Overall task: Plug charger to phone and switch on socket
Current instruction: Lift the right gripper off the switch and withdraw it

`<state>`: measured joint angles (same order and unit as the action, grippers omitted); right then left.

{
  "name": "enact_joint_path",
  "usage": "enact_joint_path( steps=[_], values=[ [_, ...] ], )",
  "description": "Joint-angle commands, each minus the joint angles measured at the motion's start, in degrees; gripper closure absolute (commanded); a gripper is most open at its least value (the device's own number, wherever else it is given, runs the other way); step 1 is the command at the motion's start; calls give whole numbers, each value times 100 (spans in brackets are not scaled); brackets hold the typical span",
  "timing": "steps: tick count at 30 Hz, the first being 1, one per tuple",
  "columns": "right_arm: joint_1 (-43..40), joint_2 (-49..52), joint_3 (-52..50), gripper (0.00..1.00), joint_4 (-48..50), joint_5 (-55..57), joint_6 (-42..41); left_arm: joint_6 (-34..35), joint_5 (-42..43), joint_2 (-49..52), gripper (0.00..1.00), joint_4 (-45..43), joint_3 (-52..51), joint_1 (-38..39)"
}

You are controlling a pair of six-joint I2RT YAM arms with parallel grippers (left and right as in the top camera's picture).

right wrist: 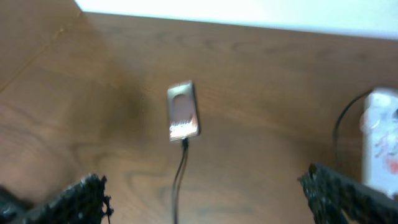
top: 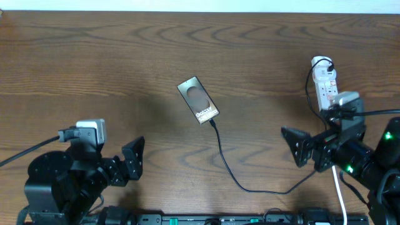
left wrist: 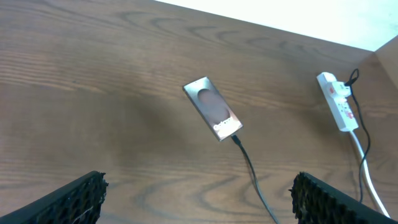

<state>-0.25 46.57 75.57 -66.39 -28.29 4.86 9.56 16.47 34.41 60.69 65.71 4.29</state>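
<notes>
Switching socket (top: 325,84) on looks like your step: charger (top: 225,156) tip seems seated in phone's (top: 197,100) near end. Right claw (top: 292,148) gapes wide, empty. Narrow it first, then press one fingertip squarely on red switch, gently, so strip doesn't skid. Socket lies near right claw, off to its right side, not between fingers. Phone sits mid-table, well apart from both claws. Left claw (top: 134,161) also wide, empty; leave it parked.

One phone (top: 197,99), one charger (top: 228,165), one socket (top: 325,84), all lying on one wooden table (top: 94,62)
</notes>
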Motion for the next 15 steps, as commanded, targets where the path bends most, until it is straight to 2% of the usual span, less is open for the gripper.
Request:
enact_joint_path(
  steps=[1, 5, 15],
  values=[
    [28, 22, 13, 1, -542, -57, 142, -118, -111, -87, 5, 81, 52, 7],
    [31, 22, 13, 1, -940, -57, 142, -118, -111, -83, 5, 81, 52, 7],
    [31, 22, 13, 1, -977, -57, 142, -118, -111, -83, 5, 83, 52, 7]
  ],
)
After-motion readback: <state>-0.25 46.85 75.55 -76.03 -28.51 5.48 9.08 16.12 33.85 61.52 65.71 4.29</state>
